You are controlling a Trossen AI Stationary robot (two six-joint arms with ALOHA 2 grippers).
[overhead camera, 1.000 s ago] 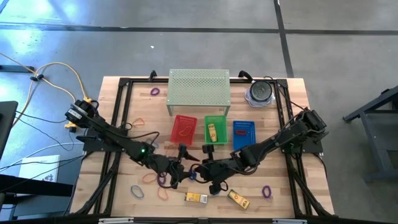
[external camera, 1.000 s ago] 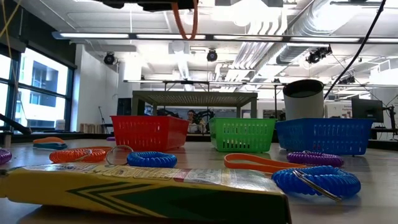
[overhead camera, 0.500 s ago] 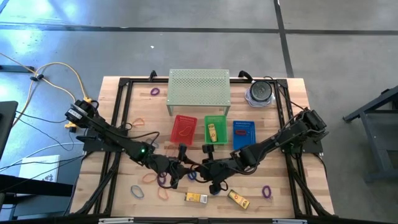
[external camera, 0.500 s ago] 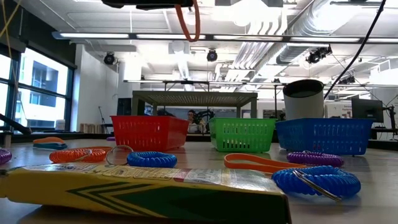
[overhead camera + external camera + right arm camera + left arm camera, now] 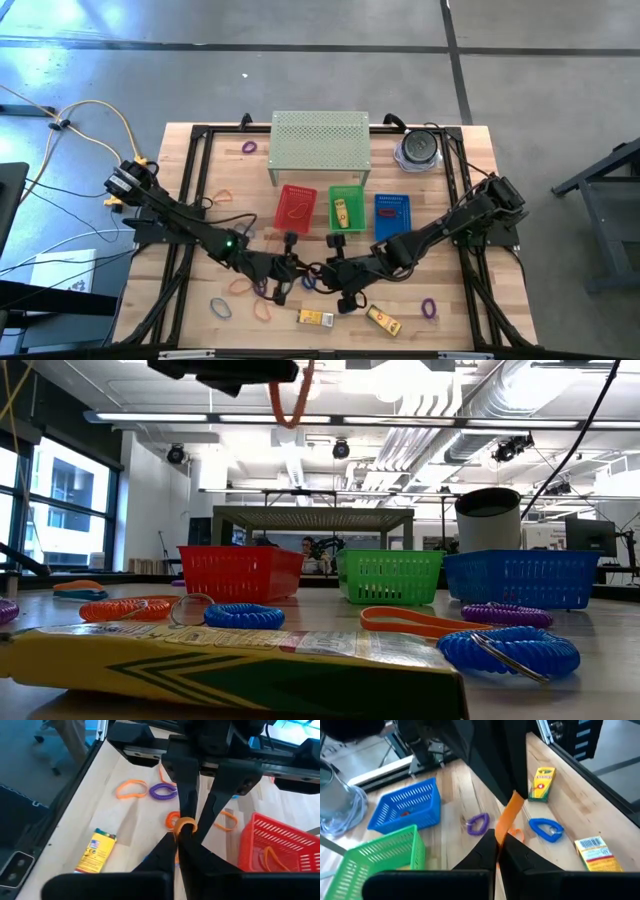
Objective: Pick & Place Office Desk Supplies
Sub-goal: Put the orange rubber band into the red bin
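Note:
An orange rubber band (image 5: 510,812) hangs in the air over the table's near middle, between my two grippers. My left gripper (image 5: 292,268) comes from the table's left and my right gripper (image 5: 328,268) from its right; both are shut on the band, fingertip to fingertip. The low view shows the band (image 5: 288,395) curving down below a dark gripper at the top edge. Other bands, blue (image 5: 546,829), purple (image 5: 478,824) and orange (image 5: 131,788), lie flat on the wood. Yellow boxes (image 5: 315,318) (image 5: 383,320) lie near the front edge. My left gripper pinches one end of the orange band (image 5: 498,836) between its two fingertips. It comes nearly level from the table's left. The band runs straight from there to the other gripper, clear of the table. My right gripper pinches the band's other end, a small curled loop (image 5: 186,826), between its two fingertips. It slants down from the table's right. The band is lifted clear of the table.
A red basket (image 5: 295,207), a green basket (image 5: 346,208) holding a yellow box, and a blue basket (image 5: 392,215) stand in a row just beyond the grippers. Farther back are a perforated metal shelf (image 5: 320,143) and a grey can (image 5: 418,148).
My left gripper has shut on the orange band that my right gripper holds, and has rolled a little. In the low view the band has swung slightly to one side and bent. Both arms have stayed in place.

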